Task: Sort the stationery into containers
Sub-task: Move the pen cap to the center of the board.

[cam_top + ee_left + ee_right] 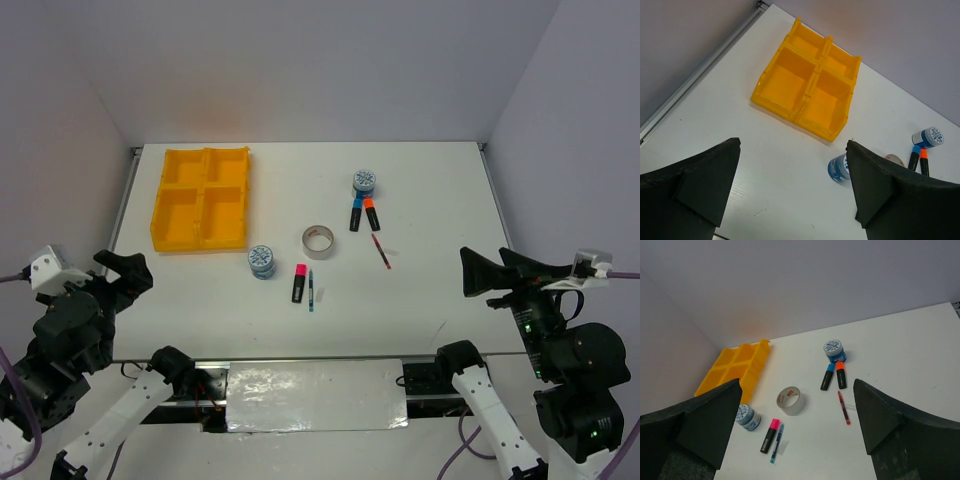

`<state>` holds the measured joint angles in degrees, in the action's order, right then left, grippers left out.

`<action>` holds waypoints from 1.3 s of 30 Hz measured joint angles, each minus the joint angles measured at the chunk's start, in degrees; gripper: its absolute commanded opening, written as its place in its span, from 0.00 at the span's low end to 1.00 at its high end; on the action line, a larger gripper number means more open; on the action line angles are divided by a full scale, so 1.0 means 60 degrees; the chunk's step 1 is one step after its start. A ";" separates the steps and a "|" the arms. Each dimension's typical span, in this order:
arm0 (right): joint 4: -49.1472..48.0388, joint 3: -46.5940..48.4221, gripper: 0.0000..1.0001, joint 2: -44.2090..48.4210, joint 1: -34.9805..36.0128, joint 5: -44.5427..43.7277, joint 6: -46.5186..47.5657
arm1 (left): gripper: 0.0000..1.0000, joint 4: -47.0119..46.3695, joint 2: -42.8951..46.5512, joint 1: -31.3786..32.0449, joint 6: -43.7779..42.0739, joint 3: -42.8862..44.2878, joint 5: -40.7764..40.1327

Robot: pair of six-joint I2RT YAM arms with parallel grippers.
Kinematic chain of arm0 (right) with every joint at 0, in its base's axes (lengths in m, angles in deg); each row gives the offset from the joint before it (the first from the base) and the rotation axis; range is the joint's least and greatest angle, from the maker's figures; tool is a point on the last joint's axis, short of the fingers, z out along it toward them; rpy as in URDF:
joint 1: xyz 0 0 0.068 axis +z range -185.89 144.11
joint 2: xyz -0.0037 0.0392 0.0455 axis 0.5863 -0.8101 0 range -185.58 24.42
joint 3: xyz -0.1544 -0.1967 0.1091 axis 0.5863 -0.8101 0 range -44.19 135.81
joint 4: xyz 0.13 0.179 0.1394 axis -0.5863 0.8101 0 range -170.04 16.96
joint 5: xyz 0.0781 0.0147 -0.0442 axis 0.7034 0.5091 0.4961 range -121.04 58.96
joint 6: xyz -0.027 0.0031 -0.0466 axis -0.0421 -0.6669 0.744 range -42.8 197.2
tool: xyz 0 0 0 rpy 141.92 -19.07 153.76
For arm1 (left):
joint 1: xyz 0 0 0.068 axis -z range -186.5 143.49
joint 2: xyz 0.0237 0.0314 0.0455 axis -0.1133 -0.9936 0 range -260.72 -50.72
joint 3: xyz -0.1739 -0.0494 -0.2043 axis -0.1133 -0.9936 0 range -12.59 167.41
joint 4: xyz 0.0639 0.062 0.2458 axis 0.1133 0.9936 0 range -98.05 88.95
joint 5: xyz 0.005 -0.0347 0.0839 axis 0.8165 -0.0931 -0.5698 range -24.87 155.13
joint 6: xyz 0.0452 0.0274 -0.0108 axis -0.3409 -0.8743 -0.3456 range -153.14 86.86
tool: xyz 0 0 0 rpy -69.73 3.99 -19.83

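The yellow four-compartment tray (200,205) sits at the table's far left, with nothing in it. One blue-white jar (262,261) stands by the tray's near right corner, the other (365,182) farther right. The silver-grey tape ring (320,240) lies mid-table. The pink-capped highlighter (299,283) and teal pen (311,290) lie side by side. The blue-capped (356,214) and orange-capped (371,213) highlighters lie below the far jar, with the red pen (381,251) nearby. My left gripper (125,268) and right gripper (485,270) are open, empty, and high above the table.
White walls close the table at the back and sides. A metal rail (122,205) runs along the left edge beside the tray. A reflective silver strip (315,395) lies between the arm bases at the front.
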<state>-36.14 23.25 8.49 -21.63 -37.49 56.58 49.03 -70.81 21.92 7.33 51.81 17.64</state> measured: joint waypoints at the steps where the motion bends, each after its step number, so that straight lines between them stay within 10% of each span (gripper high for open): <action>1: -0.0036 -0.0025 1.00 -0.0025 0.0000 0.0055 -0.0033 | 0.99 -0.0015 -0.0004 0.0000 0.0000 0.0000 0.0044; 11: -0.0889 -0.1224 1.00 -0.0055 0.0000 0.1916 -0.0681 | 0.99 -0.0364 -0.0412 0.0000 0.0000 0.0007 0.0725; 25: -0.0117 -0.1515 1.00 -0.2652 0.0109 0.1708 -0.0936 | 0.99 -0.2608 -0.5337 0.1592 0.0586 -0.1741 0.3450; 39: -0.1887 -0.2881 0.99 -0.9482 0.6849 -0.2667 -0.4761 | 0.99 -0.1665 -0.3122 0.1665 0.0025 -0.1337 0.2503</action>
<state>-47.46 5.96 -48.40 19.46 -53.49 28.01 39.04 -89.55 31.91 7.49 43.79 32.66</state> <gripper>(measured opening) 0.996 0.993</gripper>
